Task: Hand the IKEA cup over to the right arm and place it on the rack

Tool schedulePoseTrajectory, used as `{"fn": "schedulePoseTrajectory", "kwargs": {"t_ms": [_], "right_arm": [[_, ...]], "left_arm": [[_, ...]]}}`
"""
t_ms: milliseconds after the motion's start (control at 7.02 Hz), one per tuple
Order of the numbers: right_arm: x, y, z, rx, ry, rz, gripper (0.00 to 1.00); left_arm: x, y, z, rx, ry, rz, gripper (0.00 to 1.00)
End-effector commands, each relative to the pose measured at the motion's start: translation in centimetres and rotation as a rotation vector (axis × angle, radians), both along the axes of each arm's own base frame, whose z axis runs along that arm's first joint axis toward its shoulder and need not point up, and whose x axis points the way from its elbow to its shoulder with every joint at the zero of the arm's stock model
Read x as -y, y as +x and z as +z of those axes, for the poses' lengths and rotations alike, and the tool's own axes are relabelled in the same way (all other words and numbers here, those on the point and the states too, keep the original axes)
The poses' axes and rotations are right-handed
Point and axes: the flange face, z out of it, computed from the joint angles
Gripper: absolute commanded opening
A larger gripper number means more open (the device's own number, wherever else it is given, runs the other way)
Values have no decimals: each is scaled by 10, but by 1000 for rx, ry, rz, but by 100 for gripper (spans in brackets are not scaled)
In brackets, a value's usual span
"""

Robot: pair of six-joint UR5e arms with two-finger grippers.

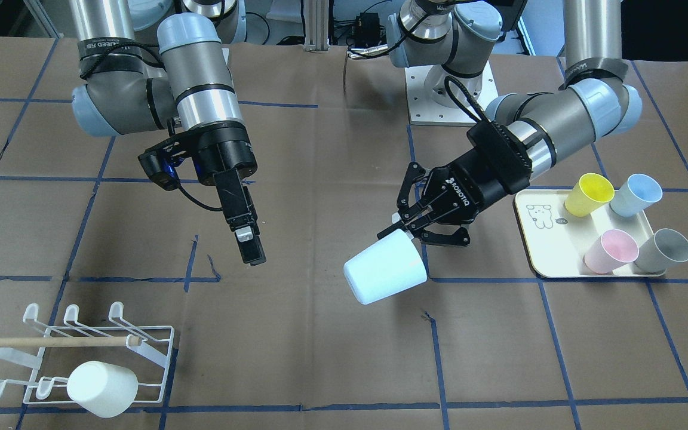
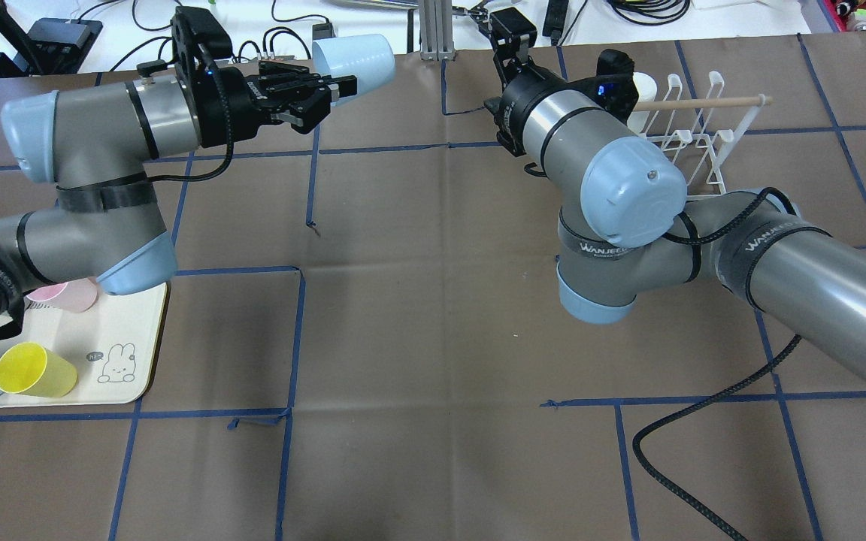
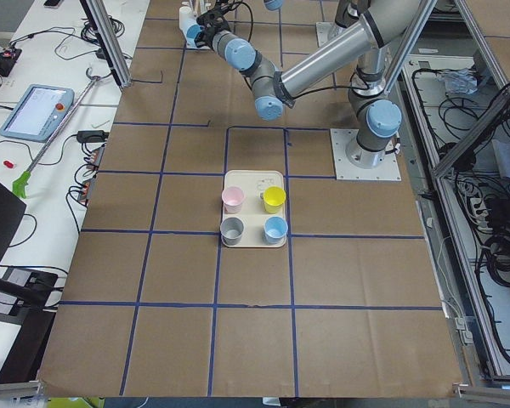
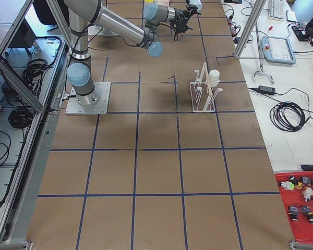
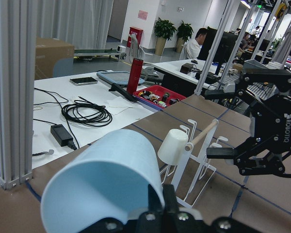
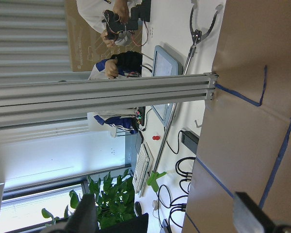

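Note:
My left gripper is shut on the rim of a pale blue cup and holds it tilted above the middle of the table; the cup also shows in the overhead view and the left wrist view. My right gripper hangs open and empty, apart from the cup; its fingers stand wide apart. The white wire rack with a wooden dowel stands beside the right arm and carries a white cup.
A cream tray under the left arm holds a yellow, a blue, a pink and a grey cup. Brown paper with blue tape lines covers the table. The arm bases stand at the robot's side.

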Motion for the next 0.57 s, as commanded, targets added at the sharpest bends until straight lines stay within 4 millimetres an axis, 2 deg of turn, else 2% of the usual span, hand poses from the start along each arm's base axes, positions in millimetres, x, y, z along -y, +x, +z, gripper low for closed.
{"fn": "schedulePoseTrajectory", "kwargs": {"t_ms": [0,142,427], "right_arm": [[-10,20,2,41,10,23,100],[-17,31,1,73,22,31,100],[-20,34,0,74,24,35,100]], "left_arm": [[-10,-18,-4,-17,-20,-11,1],[-15,-26,-5,-16,-31,-26,1],[-24,-41,-2,-15,-43,-54,2]]}}
